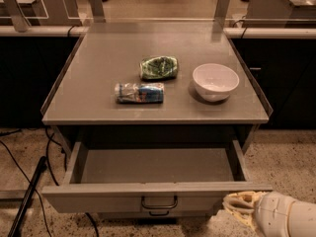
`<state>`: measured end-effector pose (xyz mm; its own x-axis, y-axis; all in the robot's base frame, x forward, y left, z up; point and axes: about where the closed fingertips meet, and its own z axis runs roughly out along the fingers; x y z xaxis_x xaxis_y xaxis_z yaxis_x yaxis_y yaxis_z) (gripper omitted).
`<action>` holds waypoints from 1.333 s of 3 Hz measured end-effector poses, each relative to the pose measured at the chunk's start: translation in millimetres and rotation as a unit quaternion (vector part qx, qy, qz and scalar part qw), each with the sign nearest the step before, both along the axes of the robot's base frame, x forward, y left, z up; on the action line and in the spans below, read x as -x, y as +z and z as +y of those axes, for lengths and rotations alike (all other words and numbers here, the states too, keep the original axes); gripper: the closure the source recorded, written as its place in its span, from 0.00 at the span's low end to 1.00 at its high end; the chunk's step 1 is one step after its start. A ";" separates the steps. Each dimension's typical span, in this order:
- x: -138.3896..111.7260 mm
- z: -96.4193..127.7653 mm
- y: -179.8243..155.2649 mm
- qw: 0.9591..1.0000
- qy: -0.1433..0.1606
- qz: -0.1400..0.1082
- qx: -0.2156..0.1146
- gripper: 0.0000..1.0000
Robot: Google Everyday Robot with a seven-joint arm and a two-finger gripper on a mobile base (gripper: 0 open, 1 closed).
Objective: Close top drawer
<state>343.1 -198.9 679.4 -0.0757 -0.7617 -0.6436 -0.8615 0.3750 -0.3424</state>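
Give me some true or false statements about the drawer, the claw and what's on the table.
1. The top drawer is pulled out. True.
2. The bowl sits inside the drawer. False: it stands on the table.
3. The claw is at the lower right, by the right end of the drawer front. True.
4. The claw is on the handle. False: it is off to the handle's right, apart from it.

Lighting: dim, warm, from overhead. Sheen: faint, across worktop (98,83). Shadows: soft beneath white bowl (215,81); deep under worktop overhang, darkening back of top drawer (98,197). Pincer (240,206): pale, brightly lit, bottom-right corner, just beside drawer front's right end.
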 end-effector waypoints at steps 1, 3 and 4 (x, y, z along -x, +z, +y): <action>-12.9 6.1 -10.6 1.000 0.005 0.000 0.008 1.00; -43.5 20.9 -26.1 1.000 0.016 -0.006 0.026 1.00; -55.8 28.4 -26.4 0.999 0.021 -0.013 0.030 1.00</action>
